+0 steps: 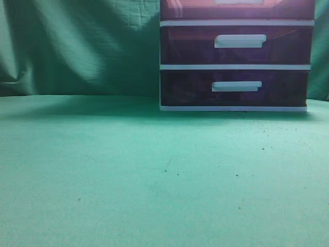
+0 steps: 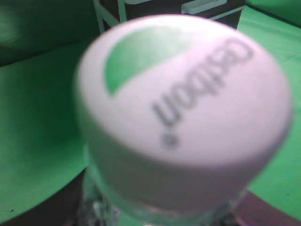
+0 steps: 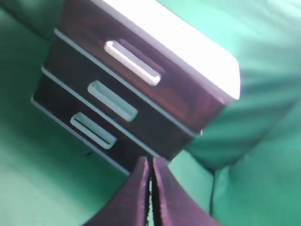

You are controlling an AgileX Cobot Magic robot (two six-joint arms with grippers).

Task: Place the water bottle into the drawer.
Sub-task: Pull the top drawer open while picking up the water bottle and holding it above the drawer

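Note:
The water bottle (image 2: 188, 103) fills the left wrist view; its white cap with a green leaf mark and dark lettering is close and blurred. My left gripper (image 2: 157, 215) is shut on the water bottle below the cap, with dark fingers showing at both lower corners. The drawer (image 3: 181, 94), dark maroon with a white handle, is the top one of the white-framed unit and is closed. In the exterior view only its lower edge (image 1: 236, 10) shows at the top. My right gripper (image 3: 149, 165) is shut and empty, in front of the unit's lower right corner. Neither gripper shows in the exterior view.
The two lower drawers (image 1: 236, 45) (image 1: 234, 87) are closed. The unit stands at the back right of the green cloth-covered table (image 1: 128, 170). A green cloth backdrop (image 1: 77, 41) hangs behind. The unit's corner (image 2: 141, 7) shows behind the cap in the left wrist view.

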